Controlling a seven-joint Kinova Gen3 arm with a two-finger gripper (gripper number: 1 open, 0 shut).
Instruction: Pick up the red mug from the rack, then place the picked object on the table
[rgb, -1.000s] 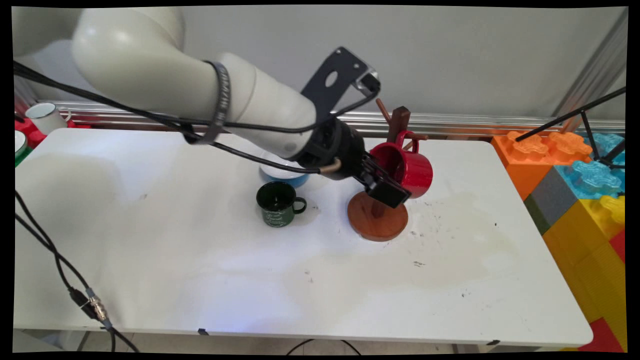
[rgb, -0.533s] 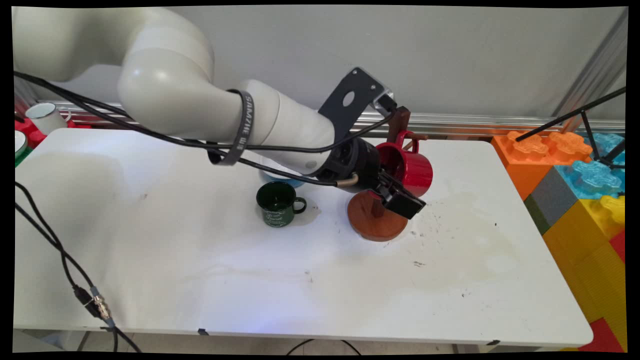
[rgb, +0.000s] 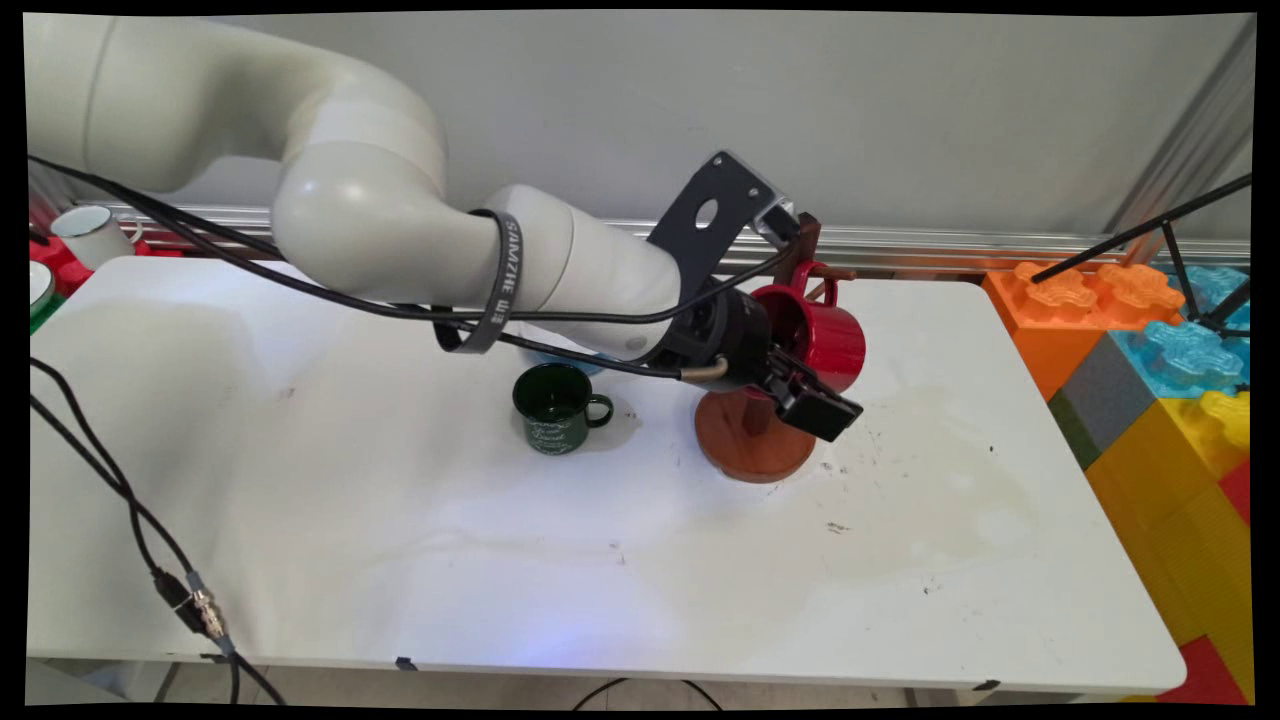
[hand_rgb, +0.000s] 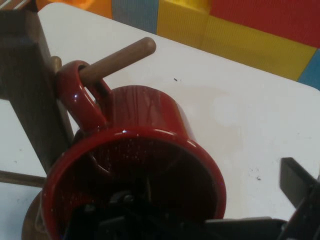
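Red mug (rgb: 815, 335) hangs by its handle on the wooden mug tree (rgb: 755, 440). Hand (rgb: 815, 400) at the rim's 5 o'clock, spread, not pinching. Green mug (rgb: 553, 407) at 9 o'clock on the table (rgb: 400, 540).

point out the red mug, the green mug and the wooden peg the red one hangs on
red mug (rgb: 830, 340): main view, on its outer side wall.
green mug (rgb: 553, 407): main view, on its front wall below the rim.
wooden peg (hand_rgb: 120, 59): hand view, on the shaft past the mug's handle.
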